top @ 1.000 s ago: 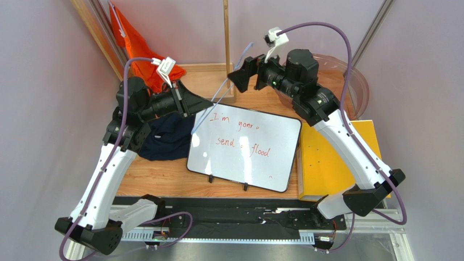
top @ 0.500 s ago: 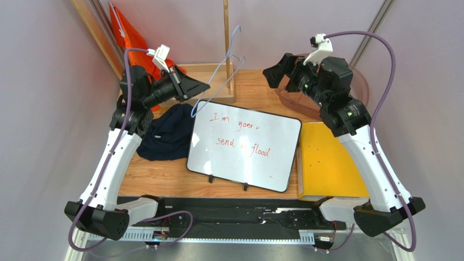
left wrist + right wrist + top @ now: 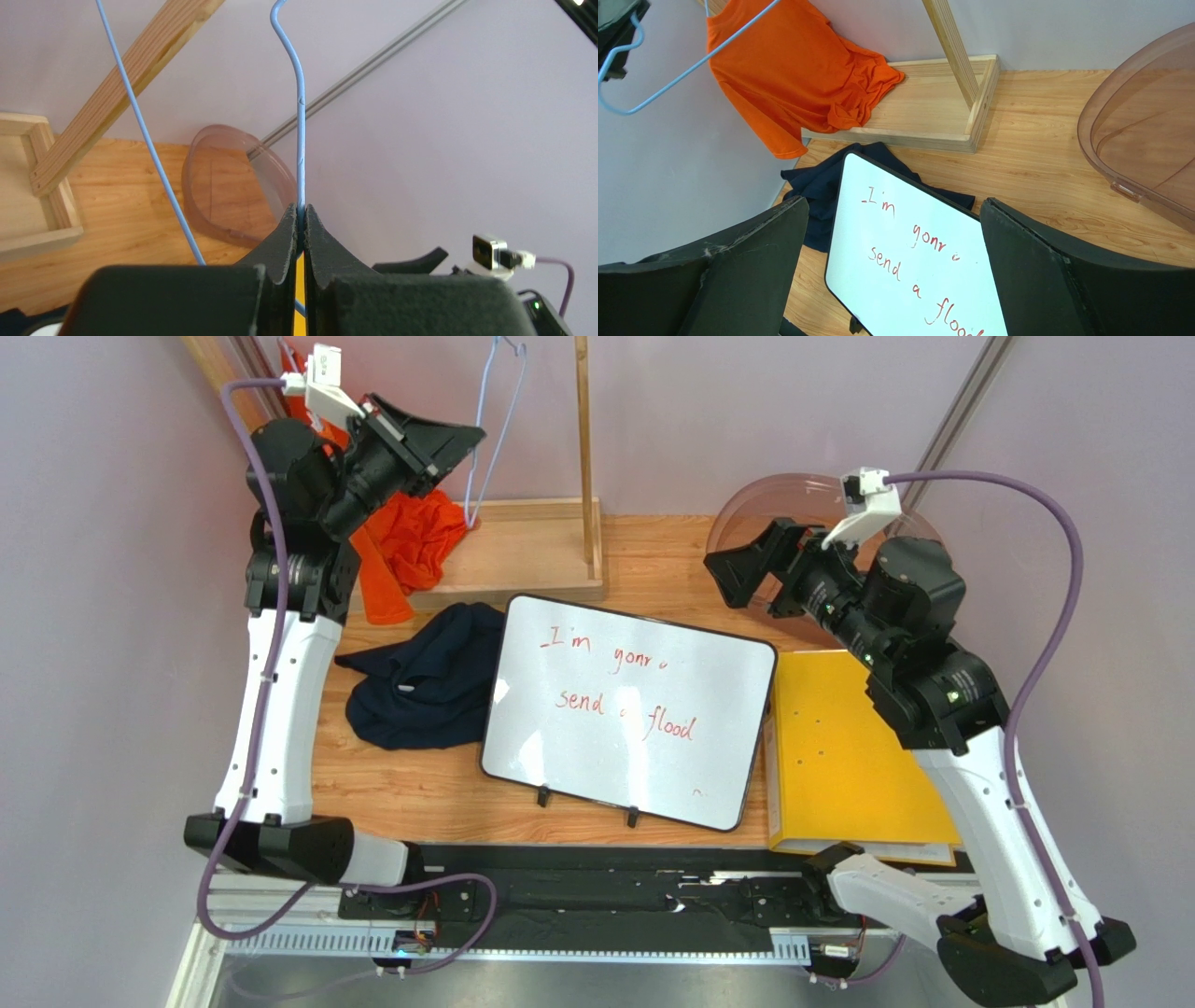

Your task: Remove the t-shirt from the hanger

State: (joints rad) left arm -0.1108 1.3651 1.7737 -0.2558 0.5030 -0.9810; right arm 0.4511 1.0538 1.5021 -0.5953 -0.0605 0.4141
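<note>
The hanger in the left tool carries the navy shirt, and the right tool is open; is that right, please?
Not quite. The hanger in the left tool is bare; the navy shirt lies crumpled on the table, as the top external view shows. The right tool is indeed open.

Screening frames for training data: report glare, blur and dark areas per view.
Top external: evenly lit, sharp, faint reflections on the whiteboard. Left wrist: left fingers dark and featureless, blue hanger wire crisp. Right wrist: whiteboard writing legible, no glare; right fingers underexposed.
</note>
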